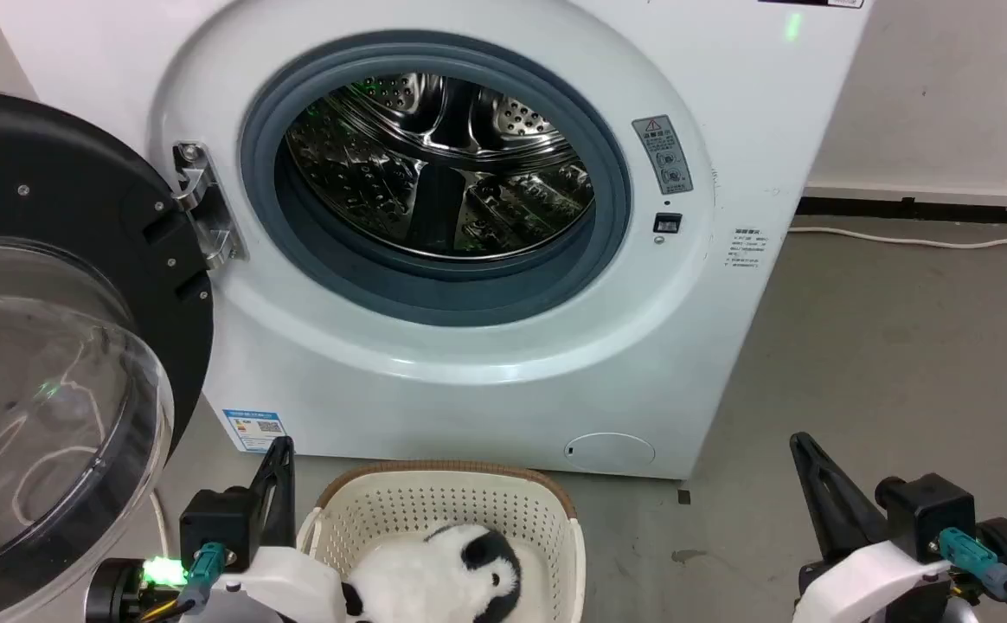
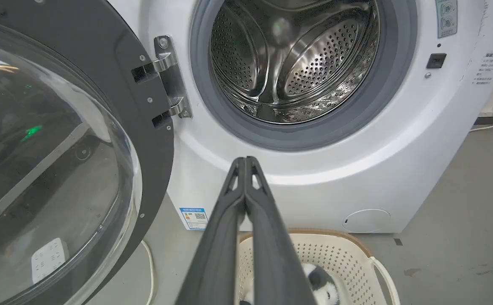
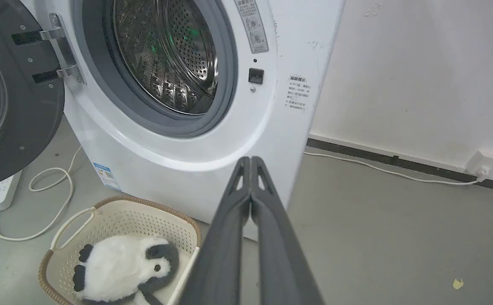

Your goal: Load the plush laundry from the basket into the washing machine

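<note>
The plush laundry (image 1: pixel 434 575) lay in the basket (image 1: pixel 443 480), which stood on the floor (image 1: pixel 858 346) just in front of the washing machine (image 1: pixel 728 260), below its round opening. No grasp looked begun. The left gripper (image 1: pixel 283 446) and the right gripper (image 1: pixel 802 443) both hung low in front of the machine, jaws pressed together and holding nothing.

The step in hand was probably the first reach. To do it well, the jaws would need to spread before coming down. A pinch on the thick white body seemed safer than one on a thin black limb. The fur should give easily, so a deep bite would likely hold better.

The basket's brown rim and perforated wall were the near edges to miss. After that came the grey gasket (image 1: pixel 296 242) lip, which the toy had to clear to reach the drum (image 1: pixel 434 164).

The door (image 1: pixel 80 260) stood swung wide on the machine's left, crowding that side. To the machine's right the floor lay bare, which gave the right arm more room.
</note>
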You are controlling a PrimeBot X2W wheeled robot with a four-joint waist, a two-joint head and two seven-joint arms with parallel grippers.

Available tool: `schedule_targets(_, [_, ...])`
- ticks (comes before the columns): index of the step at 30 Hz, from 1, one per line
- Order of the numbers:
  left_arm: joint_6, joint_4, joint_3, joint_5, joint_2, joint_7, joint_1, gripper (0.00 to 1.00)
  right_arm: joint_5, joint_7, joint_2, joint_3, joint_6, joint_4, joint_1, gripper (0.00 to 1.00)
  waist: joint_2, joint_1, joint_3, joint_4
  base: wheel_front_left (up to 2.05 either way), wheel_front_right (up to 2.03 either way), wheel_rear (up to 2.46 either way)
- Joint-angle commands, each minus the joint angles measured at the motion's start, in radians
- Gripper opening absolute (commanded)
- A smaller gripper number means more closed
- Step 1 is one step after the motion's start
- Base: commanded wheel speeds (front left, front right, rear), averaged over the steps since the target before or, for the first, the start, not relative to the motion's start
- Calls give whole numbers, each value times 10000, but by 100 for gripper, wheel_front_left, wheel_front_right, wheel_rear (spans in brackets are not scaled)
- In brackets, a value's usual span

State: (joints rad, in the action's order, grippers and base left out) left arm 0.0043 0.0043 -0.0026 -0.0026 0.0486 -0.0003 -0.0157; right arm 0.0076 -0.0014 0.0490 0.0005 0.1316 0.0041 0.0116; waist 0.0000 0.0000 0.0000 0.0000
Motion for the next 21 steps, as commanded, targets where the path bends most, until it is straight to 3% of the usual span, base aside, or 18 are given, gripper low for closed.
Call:
schedule_targets(1, [-43, -43, 26, 26, 16, 3, 157, 0, -76, 14, 12, -5, -9, -41, -116, 0, 0, 0, 0, 0, 0, 0, 0])
schedule_targets(21, [-43, -43, 26, 26, 16, 3, 157, 0, -76, 14, 12, -5, -9, -41, -116, 0, 0, 0, 0, 0, 0, 0, 0])
